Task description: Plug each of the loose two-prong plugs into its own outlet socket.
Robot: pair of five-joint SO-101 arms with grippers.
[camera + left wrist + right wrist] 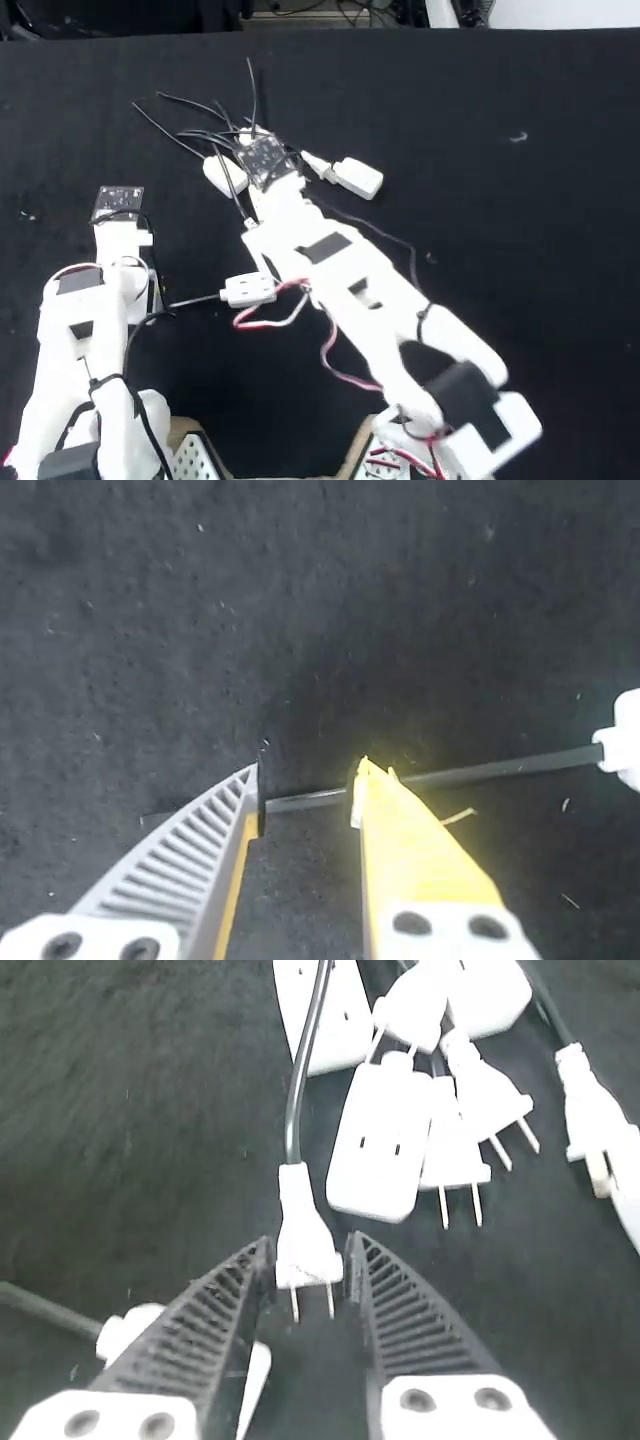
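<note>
Both arms are white moulded plastic with black rectangular blocks set into their links. The left arm (75,330) carries thin black cables (135,340); the right arm (350,290) trails looped red and white wires (330,350). Each wrist bears a small dark square board (262,158) dotted with pale specks. The left hand (308,780) has one pale grey ribbed finger (195,845) edged in yellow and one solid yellow finger (410,850). The right hand (310,1250) has two black ribbed fingers (200,1330). The white finger bases show paired dark screw holes.
</note>
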